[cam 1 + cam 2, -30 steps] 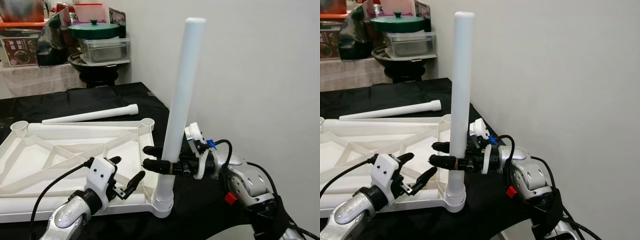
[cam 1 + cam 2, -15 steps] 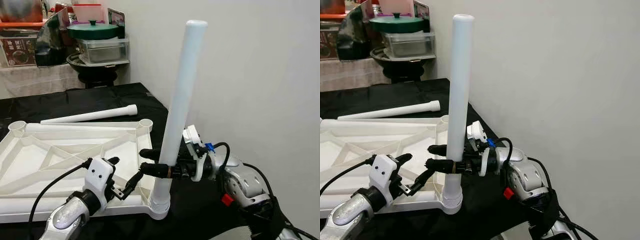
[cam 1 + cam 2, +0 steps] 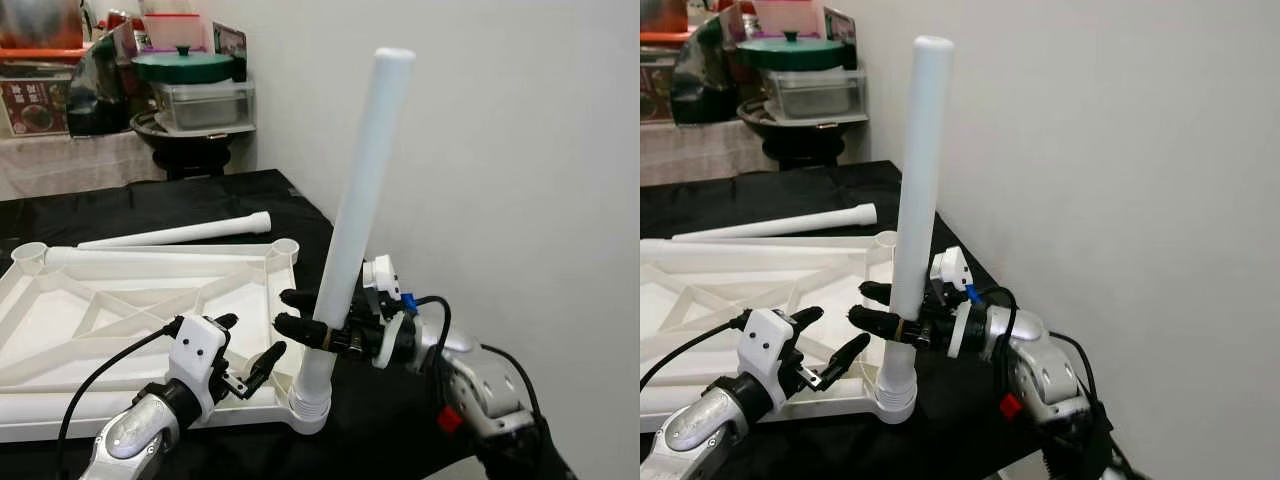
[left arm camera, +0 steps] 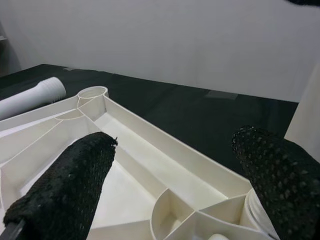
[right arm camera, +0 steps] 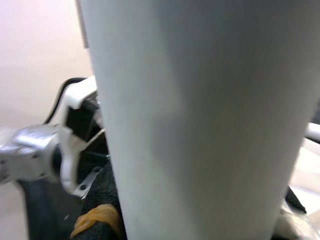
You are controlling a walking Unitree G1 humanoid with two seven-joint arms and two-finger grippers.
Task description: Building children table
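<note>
Left eye view: right gripper (image 3: 297,314) clamped on white table leg (image 3: 352,200), low on shaft. Leg foot in near corner socket of upturned tabletop (image 3: 140,310), tilted. Risk: cross-threading or jam if turned while leaning. Wall close beyond leg; little elbow room there.

Right eye view: left gripper (image 3: 830,340) unclenched, holding nothing, just beside socket. Spare leg (image 3: 775,222) beyond tabletop. Socket near black table (image 3: 970,420) edge; frame could slide off.

Left wrist view: fingers (image 4: 65,185) spread over frame corner.

Right wrist view: leg close up.
</note>
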